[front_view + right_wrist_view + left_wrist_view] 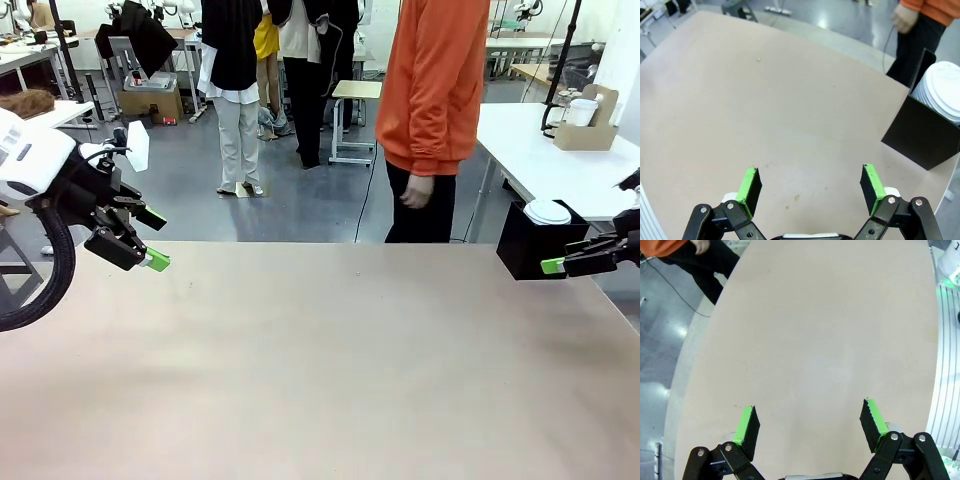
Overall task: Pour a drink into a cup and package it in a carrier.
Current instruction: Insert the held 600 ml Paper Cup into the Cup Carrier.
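At the left edge of the front view, the left pincer (140,247) hangs released above the bare table (320,360), its green pads wide apart with nothing between them. At the right edge, level with it, the right pincer (562,262) is likewise released and empty; its own camera shows the jaws spread over plain tabletop.

Just beyond the right pincer, in the right-middle of the frame, a black box (530,248) stands on the table's far corner with a stack of white lids showing at its top. In the right wrist view the same stack (946,94) sits at the upper right.

A brown carrier (588,122) stands on another table in the upper right, well apart from both arms. A person (430,110) in an orange top stands at the far side, hands down.

Judgement: the stack of lids is the nearest item. To lift a lid well, the right pincer should approach squarely, clear the box wall, and grip the top one by its edge without crushing it.
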You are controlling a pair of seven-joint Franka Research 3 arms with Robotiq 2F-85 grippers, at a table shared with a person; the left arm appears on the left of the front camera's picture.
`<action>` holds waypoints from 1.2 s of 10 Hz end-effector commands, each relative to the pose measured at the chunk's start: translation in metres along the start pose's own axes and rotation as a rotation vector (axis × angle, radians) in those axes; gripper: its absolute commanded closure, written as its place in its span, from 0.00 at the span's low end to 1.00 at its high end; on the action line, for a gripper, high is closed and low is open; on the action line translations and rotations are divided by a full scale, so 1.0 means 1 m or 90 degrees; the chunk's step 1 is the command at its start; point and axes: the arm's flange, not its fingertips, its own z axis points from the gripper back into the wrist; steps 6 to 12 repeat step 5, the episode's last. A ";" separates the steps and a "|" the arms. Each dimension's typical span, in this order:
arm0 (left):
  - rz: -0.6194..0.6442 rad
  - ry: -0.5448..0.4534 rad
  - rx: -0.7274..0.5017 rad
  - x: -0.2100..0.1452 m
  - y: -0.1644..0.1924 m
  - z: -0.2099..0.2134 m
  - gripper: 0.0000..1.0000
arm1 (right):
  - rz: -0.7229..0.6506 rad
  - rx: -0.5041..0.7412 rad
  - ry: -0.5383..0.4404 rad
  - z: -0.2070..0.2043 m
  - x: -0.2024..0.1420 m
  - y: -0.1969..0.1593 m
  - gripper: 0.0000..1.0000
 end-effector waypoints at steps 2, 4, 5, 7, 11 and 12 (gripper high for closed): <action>-0.005 -0.013 -0.001 0.000 0.002 0.000 0.00 | 0.000 -0.001 0.000 0.000 0.000 0.000 0.00; -0.005 -0.013 -0.001 0.000 0.002 0.000 0.00 | 0.000 -0.001 0.000 0.000 0.000 0.000 0.00; -0.005 -0.013 -0.001 0.000 0.002 0.000 0.00 | 0.000 -0.001 0.000 0.000 0.000 0.000 0.00; -0.005 -0.013 -0.001 0.000 0.002 0.000 0.00 | 0.000 -0.001 0.000 0.000 0.000 0.000 0.00; -0.005 -0.013 -0.001 0.000 0.002 0.000 0.00 | 0.000 -0.001 0.000 0.000 0.000 0.000 0.00; -0.005 -0.013 -0.001 0.000 0.002 0.000 0.00 | 0.000 -0.001 0.000 0.000 0.000 0.000 0.00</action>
